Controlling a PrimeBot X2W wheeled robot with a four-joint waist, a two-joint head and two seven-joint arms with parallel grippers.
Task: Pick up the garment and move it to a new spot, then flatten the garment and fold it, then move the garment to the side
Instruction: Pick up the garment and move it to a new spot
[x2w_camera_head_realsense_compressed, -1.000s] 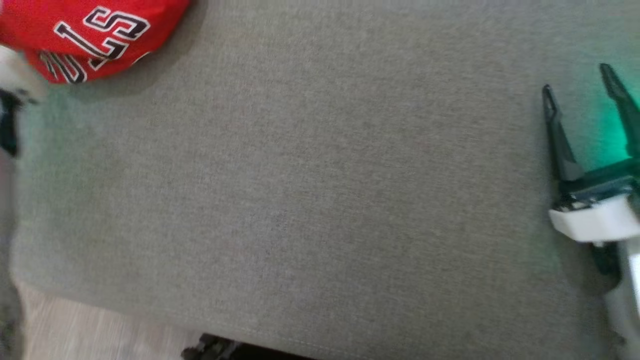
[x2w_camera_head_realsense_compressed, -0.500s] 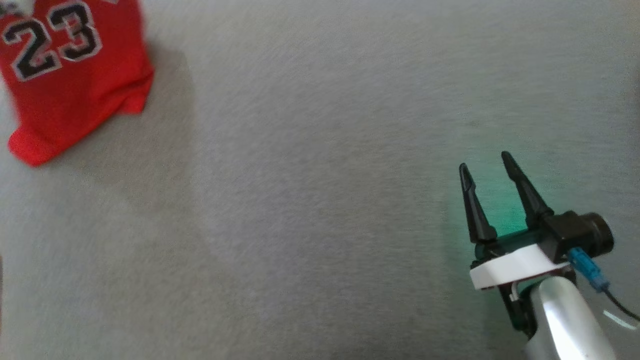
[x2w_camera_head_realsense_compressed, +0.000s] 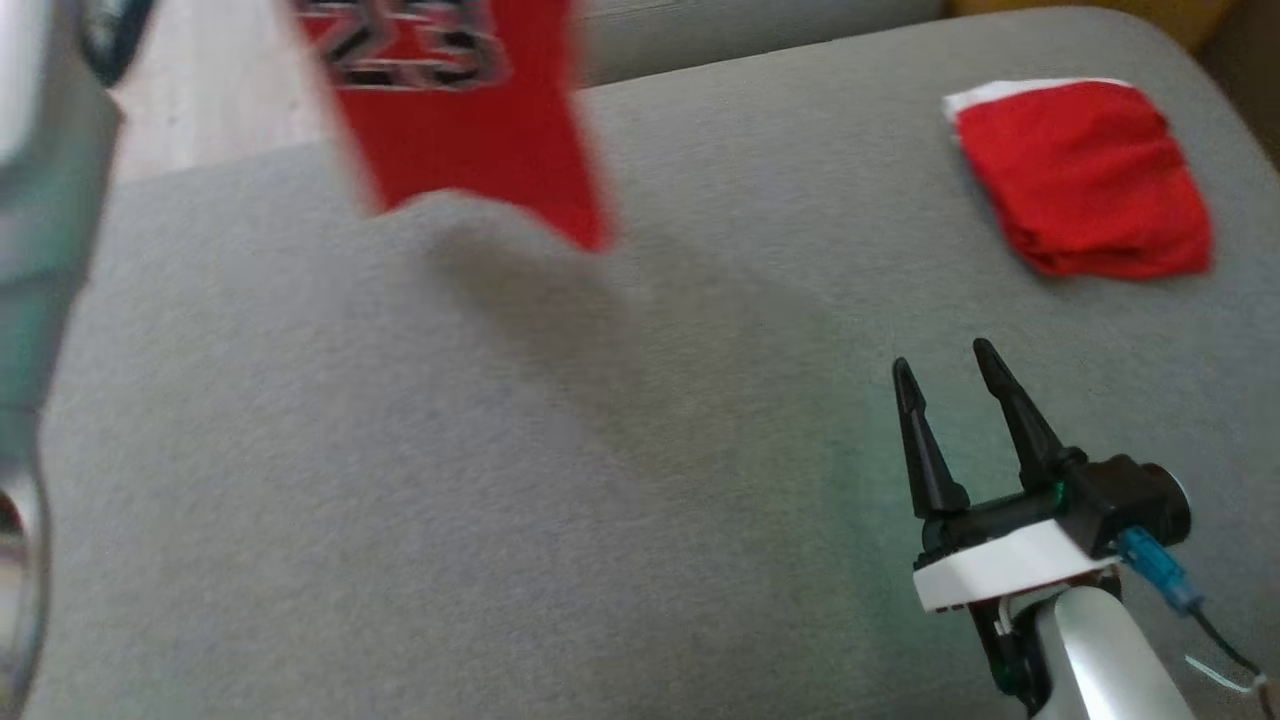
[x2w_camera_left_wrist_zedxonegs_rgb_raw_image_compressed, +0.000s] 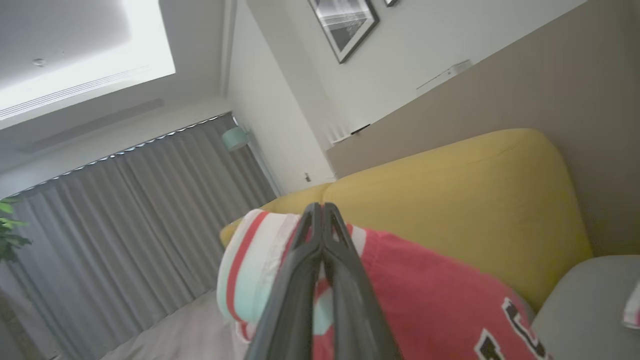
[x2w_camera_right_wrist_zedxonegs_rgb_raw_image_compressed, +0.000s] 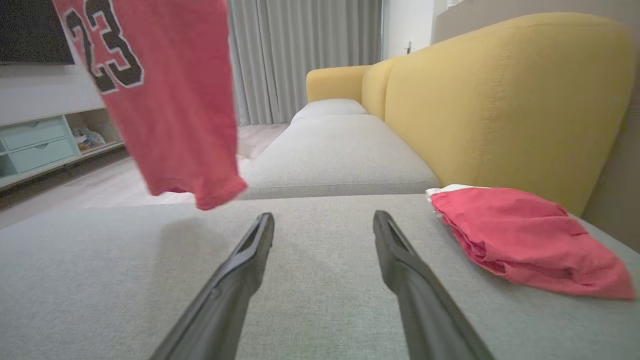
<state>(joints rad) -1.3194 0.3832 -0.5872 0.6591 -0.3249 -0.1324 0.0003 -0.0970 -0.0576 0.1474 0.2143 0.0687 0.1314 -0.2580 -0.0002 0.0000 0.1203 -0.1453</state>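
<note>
Hanging from the left gripper (x2w_camera_left_wrist_zedxonegs_rgb_raw_image_compressed: 320, 212), the red jersey (x2w_camera_left_wrist_zedxonegs_rgb_raw_image_compressed: 430, 290) with the black 23 is up in the air. The gripper's two dark fingers are pressed tight together, with the white-and-red striped trim (x2w_camera_left_wrist_zedxonegs_rgb_raw_image_compressed: 245, 270) bunched right against them.

From the right gripper (x2w_camera_head_realsense_compressed: 944, 356) the jersey (x2w_camera_head_realsense_compressed: 470, 130) is ahead and well off to the left. Its hem dangles low over the far edge of the grey seat cushion (x2w_camera_head_realsense_compressed: 500, 480) and throws a soft shadow there. That right gripper is spread wide with nothing between its fingers, low over bare cushion fabric, and nothing lies between it and the jersey.

Ahead of the right gripper (x2w_camera_right_wrist_zedxonegs_rgb_raw_image_compressed: 322, 216) and to its right, near but apart, a folded red cloth (x2w_camera_right_wrist_zedxonegs_rgb_raw_image_compressed: 520, 240) with a white edge lies on the cushion short of the yellow backrest (x2w_camera_right_wrist_zedxonegs_rgb_raw_image_compressed: 500, 100).

Beyond the hanging jersey (x2w_camera_right_wrist_zedxonegs_rgb_raw_image_compressed: 170, 100) are a second grey seat (x2w_camera_right_wrist_zedxonegs_rgb_raw_image_compressed: 340, 145), grey curtains (x2w_camera_right_wrist_zedxonegs_rgb_raw_image_compressed: 305, 50), pale wooden floor (x2w_camera_right_wrist_zedxonegs_rgb_raw_image_compressed: 100, 190) and a low shelf unit (x2w_camera_right_wrist_zedxonegs_rgb_raw_image_compressed: 35, 145) at the far left.
</note>
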